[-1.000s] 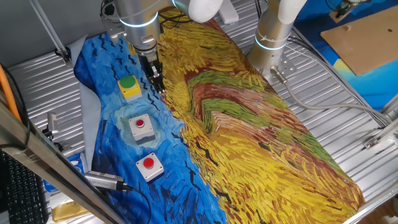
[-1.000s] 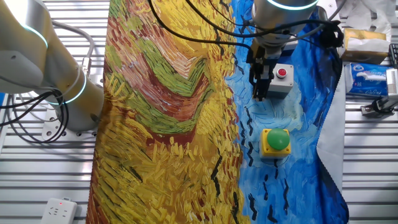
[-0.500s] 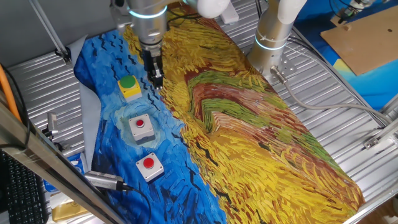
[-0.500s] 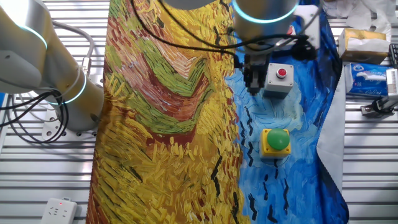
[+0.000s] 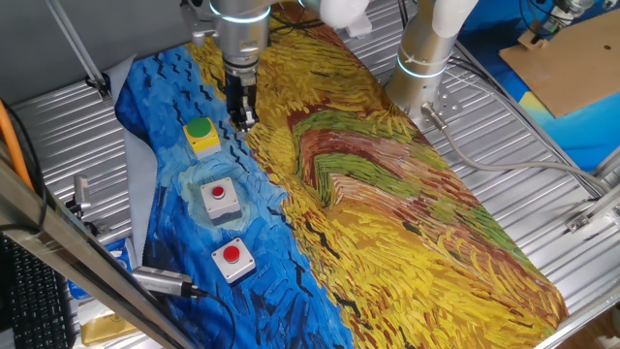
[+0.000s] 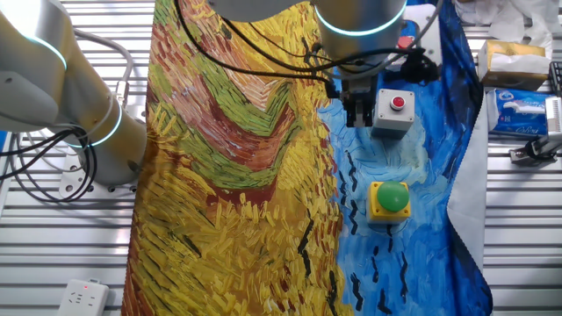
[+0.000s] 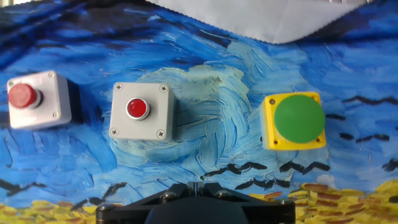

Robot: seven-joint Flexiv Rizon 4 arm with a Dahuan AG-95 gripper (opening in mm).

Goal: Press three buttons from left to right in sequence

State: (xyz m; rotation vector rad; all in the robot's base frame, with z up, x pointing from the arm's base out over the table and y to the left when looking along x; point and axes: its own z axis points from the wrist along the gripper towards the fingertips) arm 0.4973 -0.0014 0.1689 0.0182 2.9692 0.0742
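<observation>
Since no cap shows any contact from the tool (image 5: 243, 120), I judge the task to be at its opening, with the approach to the first button in hand. The tool hangs above the painted cloth (image 5: 387, 194) that covers the counter (image 5: 542, 165), just beside the yellow box with the green cap (image 5: 201, 134), on the side where the cloth turns from blue to yellow. In the other fixed view the tool (image 6: 356, 114) sits close beside the nearer grey box (image 6: 392, 112), though it looks raised off the cloth there too. Its fingers are nearly together; they read as one dark mass in both fixed views, and the hand view shows them close together at the bottom edge.

The three boxes lie in a row on the blue part of the cloth. Taking the green cap (image 7: 300, 118) as the mark in the hand view, the middle grey box (image 7: 140, 111) lies beside it, and the far grey box (image 7: 32, 98) is beyond that, at the other end.

Which end counts as "left" depends on the viewpoint. In the hand view the far grey box is leftmost. The next move calls for centring over whichever end cap is chosen first, then coming straight down onto the cap.
</observation>
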